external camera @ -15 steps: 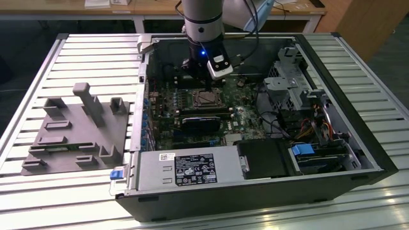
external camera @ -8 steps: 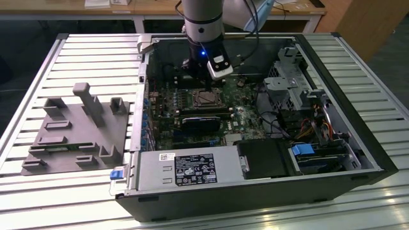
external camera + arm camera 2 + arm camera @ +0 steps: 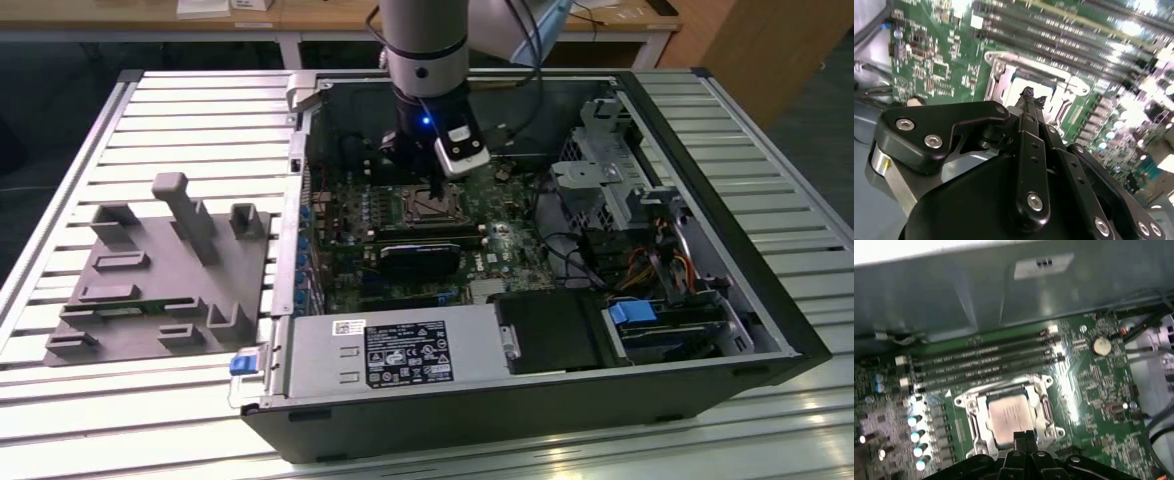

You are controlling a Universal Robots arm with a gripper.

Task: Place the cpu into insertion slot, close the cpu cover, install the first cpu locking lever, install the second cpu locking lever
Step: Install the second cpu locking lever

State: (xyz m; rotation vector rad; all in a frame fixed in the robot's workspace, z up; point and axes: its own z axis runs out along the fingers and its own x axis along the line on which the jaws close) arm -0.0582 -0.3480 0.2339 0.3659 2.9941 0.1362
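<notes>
The cpu (image 3: pixel 1008 416), a pale silver square, lies flat in the insertion slot (image 3: pixel 424 205) on the green motherboard. The silver cpu cover (image 3: pixel 970 407) lies as a frame around it, and the chip shows through its window. My gripper (image 3: pixel 1024 436) hangs just above the chip's near edge, its black fingertips (image 3: pixel 1028 93) pressed together with nothing between them. In the exterior view the gripper (image 3: pixel 433 190) points straight down over the slot inside the open computer case. I cannot tell the locking levers apart from the frame.
Long black memory slots (image 3: pixel 984 365) run beside the socket. A grey power supply box (image 3: pixel 387 355) sits at the case's near side and a drive cage (image 3: pixel 614 170) at the exterior view's right. A grey fixture block (image 3: pixel 160 270) stands on the slatted table.
</notes>
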